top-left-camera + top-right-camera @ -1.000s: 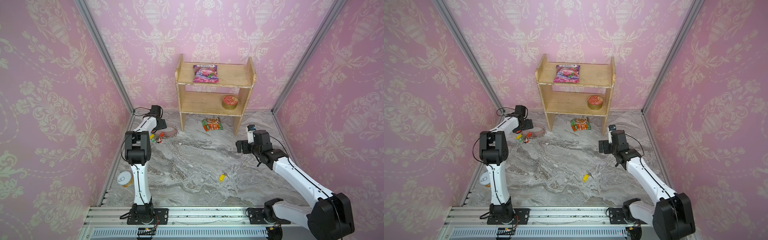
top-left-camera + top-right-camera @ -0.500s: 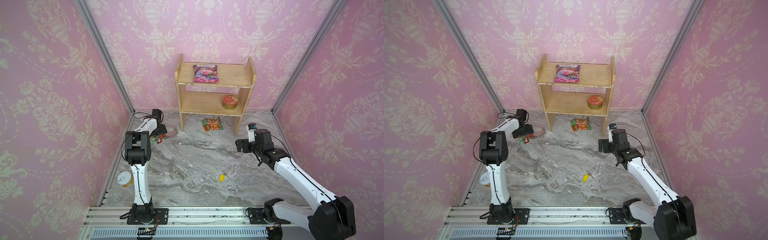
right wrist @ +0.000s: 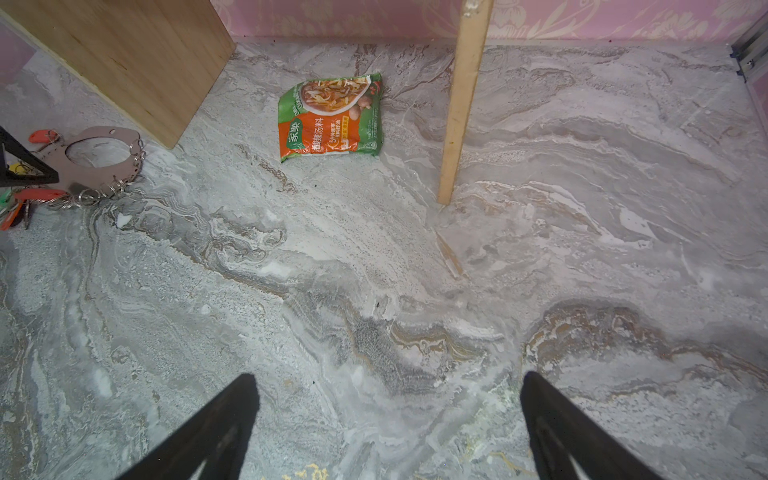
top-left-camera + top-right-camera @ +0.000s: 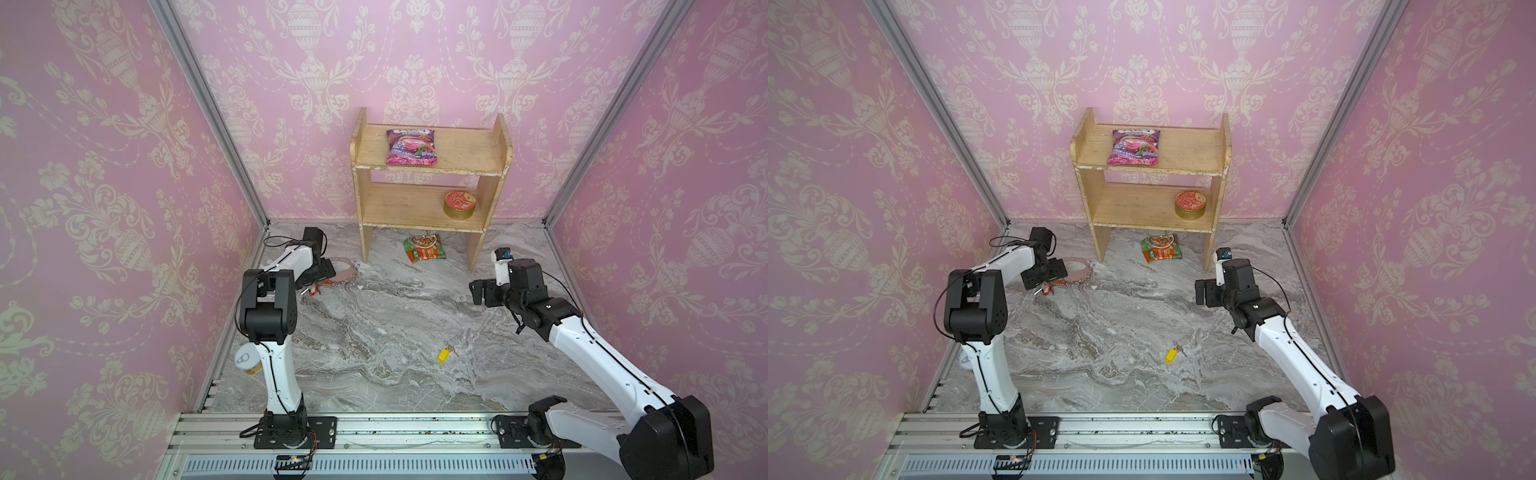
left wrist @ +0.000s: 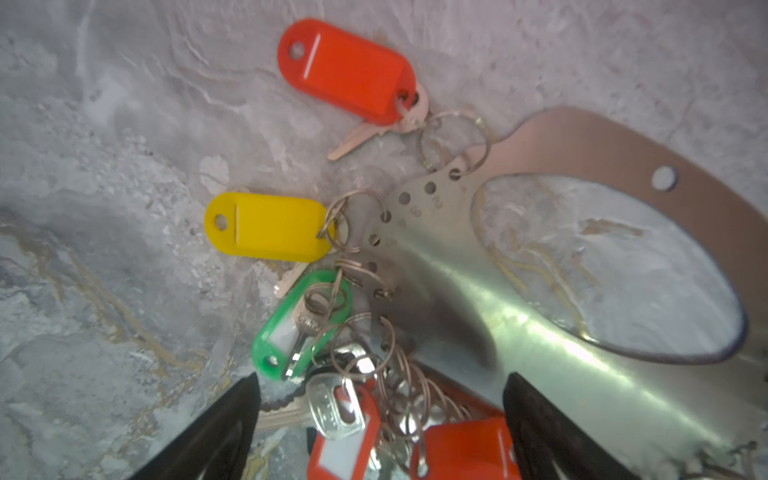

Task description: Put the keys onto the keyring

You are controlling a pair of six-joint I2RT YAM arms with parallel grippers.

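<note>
The keyring (image 5: 623, 137), a flat grey-brown metal hoop, lies on the marble floor at the back left (image 4: 344, 267) (image 4: 1079, 266) (image 3: 104, 134). Small silver loops line its edge. Keys with an orange-red tag (image 5: 347, 70), a yellow tag (image 5: 270, 226) and a green tag (image 5: 299, 324) lie beside it on loops. My left gripper (image 5: 380, 382) (image 4: 322, 272) is open, straddling two red-tagged keys (image 5: 465, 449) without squeezing them. Another yellow-tagged key (image 4: 444, 355) (image 4: 1171, 355) lies alone mid-floor. My right gripper (image 3: 388, 382) (image 4: 482, 291) hangs open over bare floor.
A wooden shelf (image 4: 430, 166) stands against the back wall with a pink snack bag (image 4: 411, 147) and a tin (image 4: 459, 203) on it. A soup packet (image 4: 424, 248) (image 3: 330, 118) lies under it. A can (image 4: 245, 359) stands by the left arm's base.
My left gripper has come forward and down from the back wall onto the keyring's key cluster. The right arm has barely moved.
</note>
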